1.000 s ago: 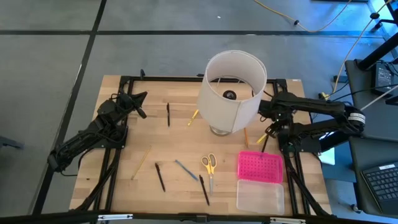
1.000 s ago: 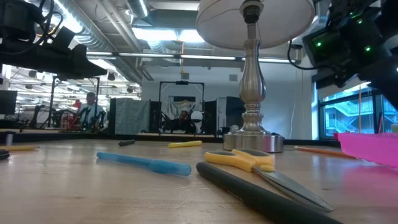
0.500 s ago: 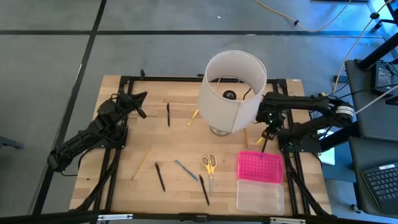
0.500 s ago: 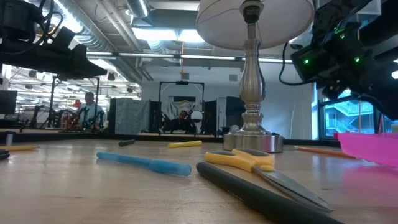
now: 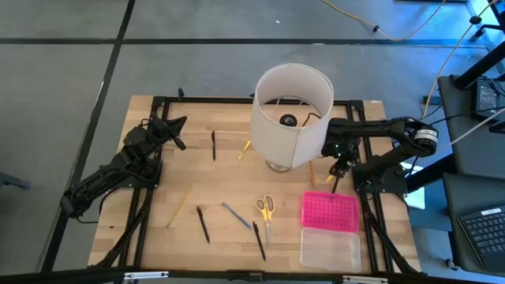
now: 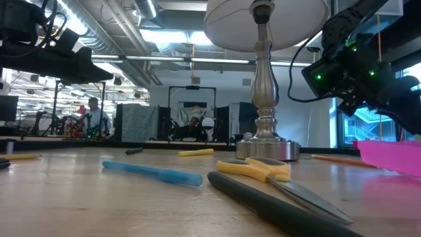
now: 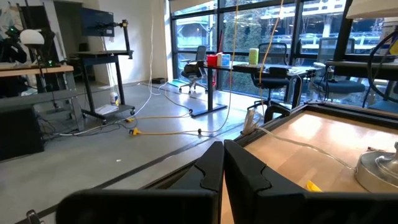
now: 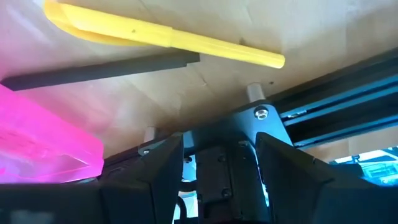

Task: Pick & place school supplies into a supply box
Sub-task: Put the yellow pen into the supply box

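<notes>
Both right gripper point(image 8: 214, 158) fingers partly spread, empty; left gripper point(image 7: 223, 163) fingers touching.

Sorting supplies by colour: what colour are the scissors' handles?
Yellow. The scissors show it best in the high view, lying left of the pink box base.

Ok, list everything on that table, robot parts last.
Lamp: one, white shade, table's middle.
Supply box: one, pink base beside clear lid, right of the scissors.
Scissors: one, yellow handles, below the lamp in the high view.
Grey-blue pen: one, just left of the scissors.
Black pens: four, scattered; one under the right gripper.
Pencils: two, wooden, one far left, one by the lamp base.
Yellow markers: two, left of the lamp and under the right gripper.
Left gripper: fingers shut, left edge, waiting.
Right gripper: fingers open, hovering right of the lamp.
</notes>
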Tool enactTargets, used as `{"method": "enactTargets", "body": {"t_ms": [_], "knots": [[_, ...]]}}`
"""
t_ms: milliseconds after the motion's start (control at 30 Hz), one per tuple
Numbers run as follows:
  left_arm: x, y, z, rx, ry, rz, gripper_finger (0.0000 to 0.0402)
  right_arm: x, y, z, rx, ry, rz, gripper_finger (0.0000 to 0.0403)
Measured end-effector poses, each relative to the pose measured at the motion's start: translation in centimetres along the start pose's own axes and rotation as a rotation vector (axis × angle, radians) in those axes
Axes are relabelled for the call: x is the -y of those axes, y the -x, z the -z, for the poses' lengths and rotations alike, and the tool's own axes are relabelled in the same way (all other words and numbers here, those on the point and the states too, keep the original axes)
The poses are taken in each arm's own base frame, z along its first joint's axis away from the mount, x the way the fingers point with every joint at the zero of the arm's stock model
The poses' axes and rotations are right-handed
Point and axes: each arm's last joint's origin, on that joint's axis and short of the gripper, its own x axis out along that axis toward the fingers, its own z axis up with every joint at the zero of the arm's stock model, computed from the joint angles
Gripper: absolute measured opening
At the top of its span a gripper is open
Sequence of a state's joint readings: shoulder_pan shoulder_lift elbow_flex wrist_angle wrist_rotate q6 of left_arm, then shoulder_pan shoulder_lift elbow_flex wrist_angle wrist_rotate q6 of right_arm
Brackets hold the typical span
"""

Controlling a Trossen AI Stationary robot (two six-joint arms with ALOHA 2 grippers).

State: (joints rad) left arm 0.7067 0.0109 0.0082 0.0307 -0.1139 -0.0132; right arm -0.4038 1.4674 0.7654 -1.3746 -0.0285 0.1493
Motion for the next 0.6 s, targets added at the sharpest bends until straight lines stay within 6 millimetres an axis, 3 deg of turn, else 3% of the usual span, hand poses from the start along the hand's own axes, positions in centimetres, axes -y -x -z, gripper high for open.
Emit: {"method": "enactTargets", "body": {"t_ms": [267, 600], "knots": [[0.0, 0.0, 0.0, 0.0, 0.0, 0.0, 0.0006, 1.0, 0.1, -0.3, 0.005, -0.281, -0.093, 0.0204], [0.0, 0.0, 0.0, 0.0, 0.0, -0.001, 0.0006, 0.4, 0.3, -2.0, 0.113, -0.572, -0.283, 0.0204]]}}
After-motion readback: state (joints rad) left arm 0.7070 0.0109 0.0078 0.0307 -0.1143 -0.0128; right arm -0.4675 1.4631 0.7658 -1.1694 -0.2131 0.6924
